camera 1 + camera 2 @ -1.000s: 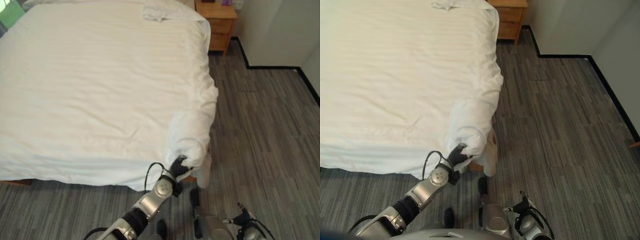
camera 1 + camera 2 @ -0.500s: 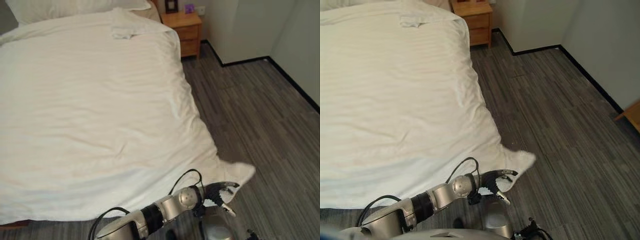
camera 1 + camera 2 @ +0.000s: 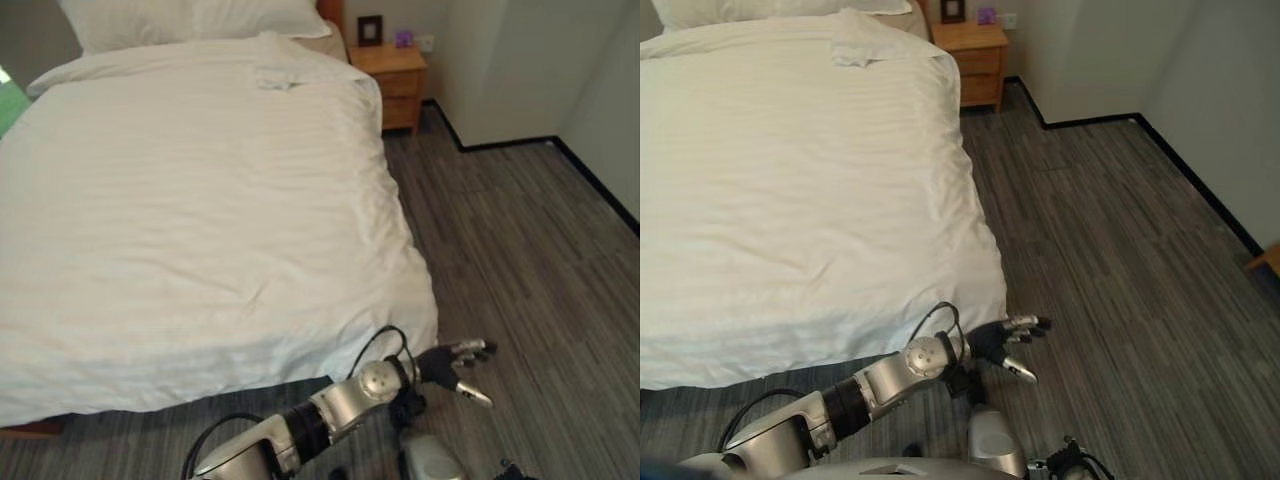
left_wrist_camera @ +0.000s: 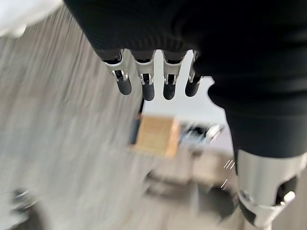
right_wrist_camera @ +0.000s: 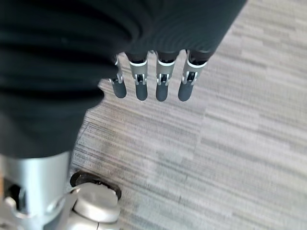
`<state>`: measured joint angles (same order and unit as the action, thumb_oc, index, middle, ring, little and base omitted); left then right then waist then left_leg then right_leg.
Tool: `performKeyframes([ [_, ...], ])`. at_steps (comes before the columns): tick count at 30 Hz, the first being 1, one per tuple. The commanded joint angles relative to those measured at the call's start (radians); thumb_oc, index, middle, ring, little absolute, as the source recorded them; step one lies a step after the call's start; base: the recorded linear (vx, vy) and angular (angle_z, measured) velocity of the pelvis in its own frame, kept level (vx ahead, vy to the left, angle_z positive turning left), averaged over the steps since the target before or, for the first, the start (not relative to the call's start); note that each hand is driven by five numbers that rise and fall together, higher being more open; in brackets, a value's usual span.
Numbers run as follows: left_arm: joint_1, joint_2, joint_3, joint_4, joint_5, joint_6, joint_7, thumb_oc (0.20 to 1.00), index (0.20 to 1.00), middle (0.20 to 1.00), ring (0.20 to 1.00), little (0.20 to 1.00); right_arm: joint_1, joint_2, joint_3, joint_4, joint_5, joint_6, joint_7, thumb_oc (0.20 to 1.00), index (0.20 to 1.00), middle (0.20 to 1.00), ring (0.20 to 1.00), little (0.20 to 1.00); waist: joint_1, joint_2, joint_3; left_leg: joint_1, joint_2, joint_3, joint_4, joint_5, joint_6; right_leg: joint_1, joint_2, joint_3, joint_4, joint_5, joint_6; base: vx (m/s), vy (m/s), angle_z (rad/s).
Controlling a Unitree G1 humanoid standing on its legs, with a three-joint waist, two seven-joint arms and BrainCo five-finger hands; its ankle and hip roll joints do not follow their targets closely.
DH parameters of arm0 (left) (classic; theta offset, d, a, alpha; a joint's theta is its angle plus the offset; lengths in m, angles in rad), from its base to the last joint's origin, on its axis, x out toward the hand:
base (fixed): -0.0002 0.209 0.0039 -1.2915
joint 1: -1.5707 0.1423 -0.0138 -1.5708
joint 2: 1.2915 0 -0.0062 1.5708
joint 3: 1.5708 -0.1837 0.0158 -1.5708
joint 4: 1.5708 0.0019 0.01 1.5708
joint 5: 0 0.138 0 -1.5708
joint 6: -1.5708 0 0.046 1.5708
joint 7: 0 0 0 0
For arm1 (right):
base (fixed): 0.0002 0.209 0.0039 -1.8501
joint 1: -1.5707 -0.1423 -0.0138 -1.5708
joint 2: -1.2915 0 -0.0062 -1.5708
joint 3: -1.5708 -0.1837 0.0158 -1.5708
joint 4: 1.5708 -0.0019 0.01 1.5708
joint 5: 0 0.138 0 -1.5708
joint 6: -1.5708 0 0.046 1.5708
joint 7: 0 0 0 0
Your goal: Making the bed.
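Left eye view: left hand (image 3: 452, 362) empty beside duvet (image 3: 200, 210) (fingers straight).

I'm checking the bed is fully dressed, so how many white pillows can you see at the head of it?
2: one plump white pillow toward the left of the headboard end, another white pillow beside it nearer the wooden nightstand. The white duvet may hide more.

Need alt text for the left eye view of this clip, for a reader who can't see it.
A bed covered by a smooth white duvet, with the robot's left hand open and holding nothing above the grey floor just past the duvet's near corner. White pillows lie at the head, a small folded white cloth rests on the duvet near them, and a wooden nightstand stands beside the bed.
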<state>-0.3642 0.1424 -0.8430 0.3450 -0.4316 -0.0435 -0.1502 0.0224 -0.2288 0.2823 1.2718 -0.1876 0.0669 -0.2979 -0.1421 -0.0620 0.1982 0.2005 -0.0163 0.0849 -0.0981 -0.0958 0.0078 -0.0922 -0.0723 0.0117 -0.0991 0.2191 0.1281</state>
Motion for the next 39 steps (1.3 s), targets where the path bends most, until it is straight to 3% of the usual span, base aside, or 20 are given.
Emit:
performKeyframes([
  [1, 0.01, 0.069, 0.093, -0.075, -0.069, -0.047, 0.071, 1.0, 1.0, 1.0, 1.0, 1.0, 0.012, -0.042, 0.002, 0.037, -0.009, 0.022, -0.018, 1.0, 1.0, 1.0, 1.0, 1.0, 0.048, -0.01, 0.005, -0.042, 0.021, -0.024, 0.011, -0.024, -0.001, 0.109, -0.074, 0.004, 0.012, -0.156, 0.058, -0.03, -0.046, 0.36],
  [6, 0.165, 0.221, 0.355, -0.154, -0.07, -0.055, 0.139, 1.0, 1.0, 1.0, 1.0, 1.0, -0.025, -0.098, -0.032, -0.004, -0.052, 0.024, -0.034, 1.0, 1.0, 1.0, 1.0, 1.0, 0.119, -0.034, 0.005, -0.059, 0.03, -0.064, 0.011, -0.009, -0.008, 0.127, -0.078, -0.044, 0.012, -0.163, 0.045, -0.02, -0.027, 0.37],
  [9, 0.268, 0.265, 0.49, -0.176, -0.05, -0.059, 0.157, 1.0, 1.0, 1.0, 1.0, 1.0, -0.056, -0.154, -0.047, -0.085, -0.086, 0.008, -0.042, 1.0, 1.0, 1.0, 1.0, 1.0, 0.145, -0.042, -0.002, -0.07, 0.034, -0.08, 0.011, -0.001, -0.011, 0.131, -0.079, -0.061, 0.012, -0.167, 0.041, 0.0, -0.007, 0.28],
  [10, 0.27, 0.265, 0.491, -0.177, -0.05, -0.059, 0.157, 1.0, 1.0, 1.0, 1.0, 1.0, -0.056, -0.154, -0.046, -0.086, -0.086, 0.009, -0.042, 1.0, 1.0, 1.0, 1.0, 1.0, 0.143, -0.041, -0.002, -0.07, 0.034, -0.081, 0.011, -0.001, -0.012, 0.131, -0.079, -0.062, 0.012, -0.167, 0.041, -0.01, 0.0, 0.22],
  [11, 0.336, 0.269, 0.58, -0.179, -0.053, -0.065, 0.176, 1.0, 1.0, 1.0, 1.0, 1.0, -0.068, -0.199, -0.057, -0.186, -0.105, -0.005, -0.046, 1.0, 1.0, 1.0, 1.0, 1.0, 0.159, -0.045, -0.006, -0.078, 0.035, -0.09, 0.011, 0.004, -0.013, 0.133, -0.08, -0.07, 0.012, -0.168, 0.038, 0.0, 0.001, 0.25],
  [12, 0.376, 0.271, 0.627, -0.181, -0.051, -0.068, 0.184, 1.0, 1.0, 1.0, 1.0, 1.0, -0.072, -0.223, -0.057, -0.254, -0.123, -0.014, -0.044, 0.529, 0.529, 0.529, 0.529, 0.529, 0.168, -0.045, -0.008, -0.083, 0.035, -0.095, 0.011, 0.007, -0.014, 0.134, -0.08, -0.076, 0.012, -0.169, 0.036, 0.0, 0.002, 0.17],
  [13, 0.403, 0.269, 0.654, -0.188, -0.05, -0.067, 0.186, 1.0, 1.0, 1.0, 1.0, 1.0, -0.068, -0.238, -0.058, -0.301, -0.139, -0.013, -0.044, 0.2, 0.2, 0.2, 0.2, 0.2, 0.169, -0.044, -0.011, -0.085, 0.036, -0.1, 0.011, 0.008, -0.013, 0.136, -0.08, -0.081, 0.012, -0.171, 0.036, 0.01, 0.003, 0.21],
  [18, 0.523, 0.24, 0.774, -0.181, -0.047, -0.069, 0.191, 1.0, 1.0, 1.0, 1.0, 1.0, -0.066, -0.297, -0.087, -0.613, -0.163, -0.056, -0.024, 0.2, 0.2, 0.2, 0.2, 0.2, 0.192, -0.032, -0.02, -0.094, 0.036, -0.124, 0.011, 0.013, -0.013, 0.146, -0.081, -0.105, 0.012, -0.18, 0.028, 0.02, 0.001, 0.22],
  [19, 0.52, 0.251, 0.78, -0.159, -0.053, -0.063, 0.195, 1.0, 1.0, 1.0, 1.0, 1.0, -0.149, -0.342, -0.155, -0.601, 0.006, -0.035, 0.006, 0.2, 0.2, 0.2, 0.2, 0.2, 0.203, -0.034, -0.025, -0.091, 0.039, -0.131, 0.011, 0.013, -0.018, 0.151, -0.08, -0.114, 0.012, -0.185, 0.026, 0.03, -0.004, 0.05],
  [20, 0.536, 0.24, 0.82, -0.155, -0.072, -0.067, 0.203, 1.0, 1.0, 1.0, 1.0, 1.0, -0.118, -0.322, -0.207, -0.773, 0.098, -0.061, -0.03, 0.2, 0.2, 0.2, 0.2, 0.2, 0.2, -0.031, -0.027, -0.092, 0.039, -0.137, 0.011, 0.014, -0.019, 0.153, -0.08, -0.119, 0.012, -0.186, 0.024, 0.02, -0.005, 0.11],
  [21, 0.537, 0.24, 0.819, -0.156, -0.072, -0.067, 0.203, 1.0, 1.0, 1.0, 1.0, 1.0, -0.114, -0.322, -0.209, -0.777, 0.097, -0.058, -0.029, 0.2, 0.2, 0.2, 0.2, 0.2, 0.2, -0.032, -0.03, -0.096, 0.037, -0.138, 0.011, 0.017, -0.019, 0.149, -0.081, -0.12, 0.012, -0.184, 0.024, 0.01, 0.001, 0.21],
  [23, 0.579, 0.207, 0.847, -0.128, -0.079, -0.06, 0.212, 1.0, 1.0, 1.0, 1.0, 1.0, -0.115, -0.203, -0.217, -0.824, 0.35, -0.132, 0.03, 0.2, 0.2, 0.2, 0.2, 0.2, 0.216, -0.021, -0.033, -0.102, 0.036, -0.144, 0.011, 0.021, -0.018, 0.147, -0.082, -0.126, 0.012, -0.188, 0.019, 0.03, 0.001, 0.22],
  [25, 0.586, 0.198, 0.847, -0.12, -0.082, -0.059, 0.21, 1.0, 1.0, 1.0, 1.0, 1.0, -0.139, -0.167, -0.205, -0.815, 0.416, -0.151, 0.047, 0.2, 0.2, 0.2, 0.2, 0.2, 0.224, -0.018, -0.033, -0.103, 0.036, -0.146, 0.011, 0.023, -0.019, 0.148, -0.082, -0.128, 0.012, -0.189, 0.018, 0.04, 0.0, 0.06],
  [28, 0.593, 0.172, 0.851, -0.075, -0.101, -0.056, 0.197, 1.0, 1.0, 1.0, 1.0, 1.0, -0.243, -0.036, -0.165, -0.836, 0.713, -0.201, 0.139, 0.2, 0.2, 0.2, 0.2, 0.2, 0.269, -0.003, -0.03, -0.111, 0.034, -0.16, 0.011, 0.034, -0.023, 0.148, -0.084, -0.142, 0.012, -0.196, 0.014, 0.05, -0.01, 0.11],
  [34, 0.595, 0.18, 0.835, -0.064, -0.122, -0.07, 0.171, 1.0, 1.0, 1.0, 1.0, 1.0, -0.332, 0.061, -0.143, -0.828, 0.944, -0.259, 0.2, 0.2, 0.2, 0.2, 0.2, 0.2, 0.323, 0.016, -0.016, -0.139, 0.03, -0.183, 0.011, 0.054, -0.03, 0.138, -0.089, -0.169, 0.012, -0.198, 0.012, 0.02, -0.016, 0.16],
  [39, 0.587, 0.194, 0.815, -0.066, -0.129, -0.088, 0.151, 1.0, 1.0, 1.0, 1.0, 1.0, -0.381, 0.082, -0.144, -0.798, 1.006, -0.297, 0.213, 0.2, 0.2, 0.2, 0.2, 0.2, 0.353, 0.043, -0.002, -0.193, 0.024, -0.214, 0.011, 0.081, -0.044, 0.109, -0.091, -0.201, 0.012, -0.198, 0.012, -0.01, -0.035, 0.35],
])
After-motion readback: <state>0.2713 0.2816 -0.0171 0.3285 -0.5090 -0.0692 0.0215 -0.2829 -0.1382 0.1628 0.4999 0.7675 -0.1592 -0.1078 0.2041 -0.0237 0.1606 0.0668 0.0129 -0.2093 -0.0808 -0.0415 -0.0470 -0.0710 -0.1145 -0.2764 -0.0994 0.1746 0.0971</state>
